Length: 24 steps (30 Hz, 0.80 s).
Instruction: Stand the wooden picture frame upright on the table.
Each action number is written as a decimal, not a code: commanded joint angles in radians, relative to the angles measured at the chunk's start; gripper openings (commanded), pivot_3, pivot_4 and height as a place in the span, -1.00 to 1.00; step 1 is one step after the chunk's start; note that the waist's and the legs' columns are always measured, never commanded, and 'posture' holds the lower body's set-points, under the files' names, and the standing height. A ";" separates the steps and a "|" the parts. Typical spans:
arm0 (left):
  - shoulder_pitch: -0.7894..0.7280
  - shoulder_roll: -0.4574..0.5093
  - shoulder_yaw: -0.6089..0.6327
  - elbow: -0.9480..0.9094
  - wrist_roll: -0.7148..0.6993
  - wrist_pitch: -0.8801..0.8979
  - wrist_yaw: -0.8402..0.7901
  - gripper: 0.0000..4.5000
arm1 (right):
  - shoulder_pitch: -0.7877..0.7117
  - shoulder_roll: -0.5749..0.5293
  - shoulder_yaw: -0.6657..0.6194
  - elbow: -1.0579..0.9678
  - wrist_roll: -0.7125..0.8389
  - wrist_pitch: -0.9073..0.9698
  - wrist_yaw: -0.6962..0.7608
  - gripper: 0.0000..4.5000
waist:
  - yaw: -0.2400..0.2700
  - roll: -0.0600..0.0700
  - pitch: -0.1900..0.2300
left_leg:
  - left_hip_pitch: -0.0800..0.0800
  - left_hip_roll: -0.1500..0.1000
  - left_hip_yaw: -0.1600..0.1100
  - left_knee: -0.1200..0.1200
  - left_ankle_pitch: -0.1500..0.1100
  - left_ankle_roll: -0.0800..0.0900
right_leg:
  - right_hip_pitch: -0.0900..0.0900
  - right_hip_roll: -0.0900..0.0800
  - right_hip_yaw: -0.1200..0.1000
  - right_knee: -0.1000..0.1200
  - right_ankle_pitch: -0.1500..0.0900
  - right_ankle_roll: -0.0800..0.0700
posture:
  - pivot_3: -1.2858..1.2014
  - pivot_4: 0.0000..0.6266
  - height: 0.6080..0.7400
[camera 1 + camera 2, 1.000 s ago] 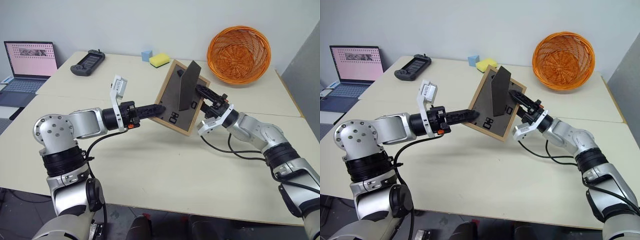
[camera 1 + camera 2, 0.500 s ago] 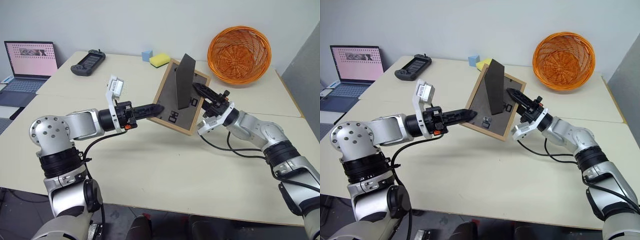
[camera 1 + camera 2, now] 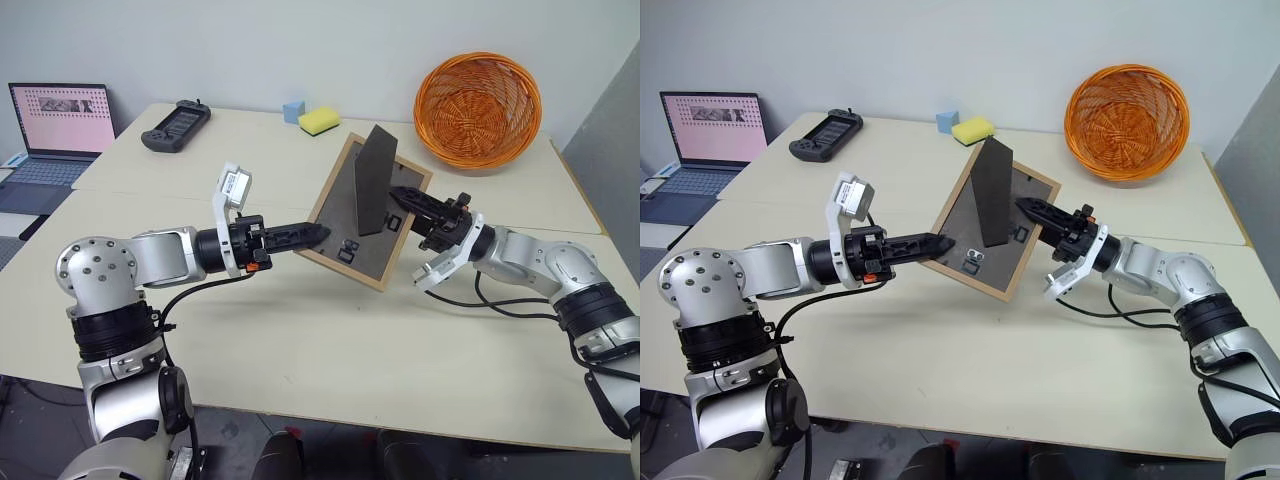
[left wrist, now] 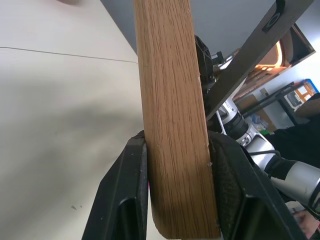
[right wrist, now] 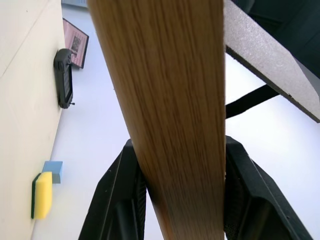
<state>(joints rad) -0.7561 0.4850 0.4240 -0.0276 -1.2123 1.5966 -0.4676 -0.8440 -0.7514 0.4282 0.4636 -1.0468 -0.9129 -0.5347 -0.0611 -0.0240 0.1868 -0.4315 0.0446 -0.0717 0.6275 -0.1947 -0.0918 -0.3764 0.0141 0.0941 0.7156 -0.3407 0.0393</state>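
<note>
Both claws on wooden picture frame (image 3: 362,214)

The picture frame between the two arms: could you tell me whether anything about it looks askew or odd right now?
Yes. The wooden picture frame hangs tilted above the table, its dark back facing the camera and its stand folded out. The left claw clamps one wooden edge, and the right claw grips the opposite edge. Nothing looks damaged.

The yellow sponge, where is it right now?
In the left eye view the yellow sponge lies at the far edge of the table, touching a small blue block, left of the orange basket.
</note>
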 commanded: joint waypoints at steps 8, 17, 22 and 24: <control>-0.008 0.042 0.002 -0.032 0.010 -0.047 0.027 -0.41 | -0.040 0.000 0.006 -0.012 0.010 -0.077 0.004 -0.35 | 0.000 0.000 0.000 | 0.000 0.000 0.000 0.000 0.000 0.000 | 0.000 0.000 0.000 0.000 0.000 0.000 | 0.03 -0.52 1.00; -0.019 0.055 0.003 0.003 0.011 -0.069 0.020 -0.11 | -0.033 0.013 -0.006 -0.009 0.030 -0.067 0.019 -0.35 | 0.000 0.000 0.000 | 0.000 0.000 0.000 0.000 0.000 0.000 | 0.000 0.000 0.000 0.000 0.000 0.000 | 0.03 -0.52 1.00; -0.018 0.067 -0.012 -0.012 -0.003 -0.074 0.019 0.29 | -0.034 0.016 -0.009 -0.003 0.029 -0.071 0.028 -0.35 | 0.000 0.000 0.000 | 0.000 0.000 0.000 0.000 0.000 0.000 | 0.000 0.000 0.000 0.000 0.000 0.000 | 0.03 -0.52 1.00; -0.011 0.076 -0.026 -0.024 0.000 -0.075 0.012 0.46 | -0.036 0.018 -0.008 0.001 0.028 -0.072 0.030 -0.35 | 0.001 0.000 0.000 | 0.000 0.000 0.000 0.000 0.000 0.000 | 0.001 0.000 0.000 0.000 0.000 0.000 | 0.03 -0.52 1.00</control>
<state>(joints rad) -0.7592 0.5443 0.4034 -0.0108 -1.2098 1.5393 -0.4469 -0.8537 -0.7330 0.4469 0.4797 -1.0484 -0.9776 -0.4984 -0.0601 -0.0239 0.1868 -0.4314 0.0444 -0.0721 0.6278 -0.1947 -0.0918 -0.3758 0.0140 0.0939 0.7157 -0.3407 0.0393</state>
